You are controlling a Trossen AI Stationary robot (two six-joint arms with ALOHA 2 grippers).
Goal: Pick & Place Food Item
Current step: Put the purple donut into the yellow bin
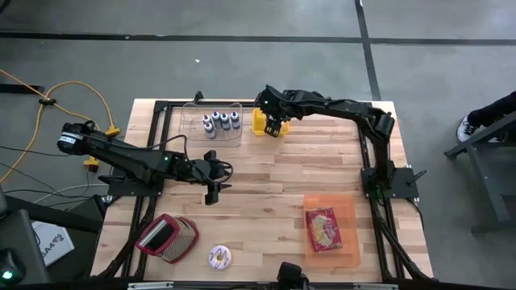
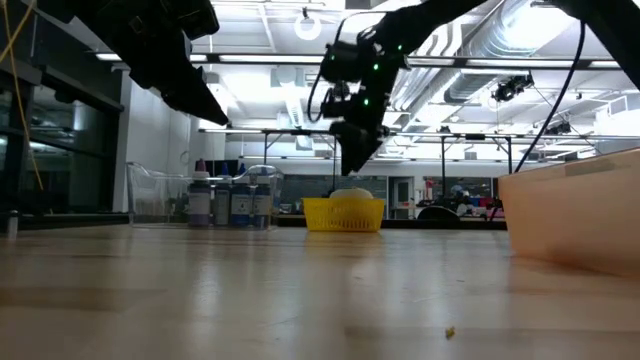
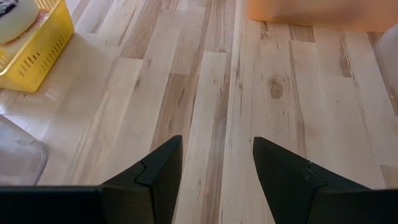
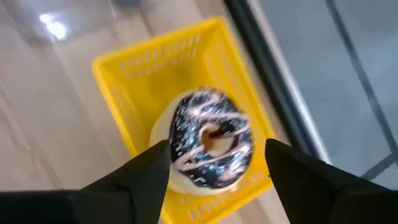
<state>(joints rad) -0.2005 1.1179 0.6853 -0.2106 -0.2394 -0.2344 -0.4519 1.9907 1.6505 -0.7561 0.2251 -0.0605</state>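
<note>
Hovering above the yellow basket (image 4: 180, 112) at the tabletop's (image 1: 266, 173) far edge, our right gripper (image 4: 211, 165) has its jaws spread and empty; the chocolate-iced doughnut (image 4: 208, 140) lies inside the basket. Our left gripper (image 3: 214, 168) waits mid-table, jaws spread.

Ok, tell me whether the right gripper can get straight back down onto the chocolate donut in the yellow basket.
Probably yes. The right gripper hangs open directly over the chocolate donut, which lies uncovered in the open-topped yellow basket, with nothing between them.
</note>
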